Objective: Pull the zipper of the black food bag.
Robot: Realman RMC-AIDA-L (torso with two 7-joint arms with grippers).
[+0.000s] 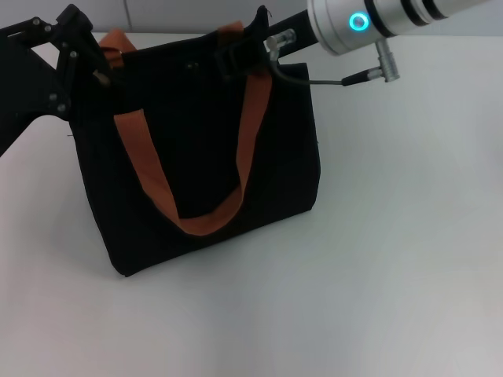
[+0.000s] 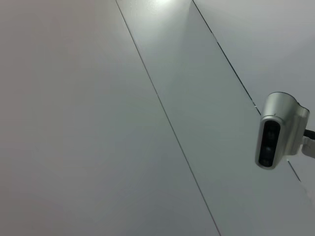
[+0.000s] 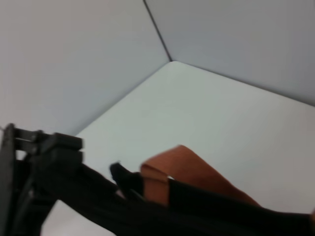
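Observation:
The black food bag stands upright on the white table, its rust-orange strap handles hanging down its front. My left gripper is at the bag's top left corner, against the fabric and a strap end. My right gripper sits on the top edge toward the right, by the other strap end. In the right wrist view the bag's top edge and an orange strap fill the lower part. The zipper is hidden among the dark fabric and grippers.
The white table stretches in front of and to the right of the bag. Silver cable plugs stick out under my right forearm. The left wrist view shows only wall panels and a silver camera housing.

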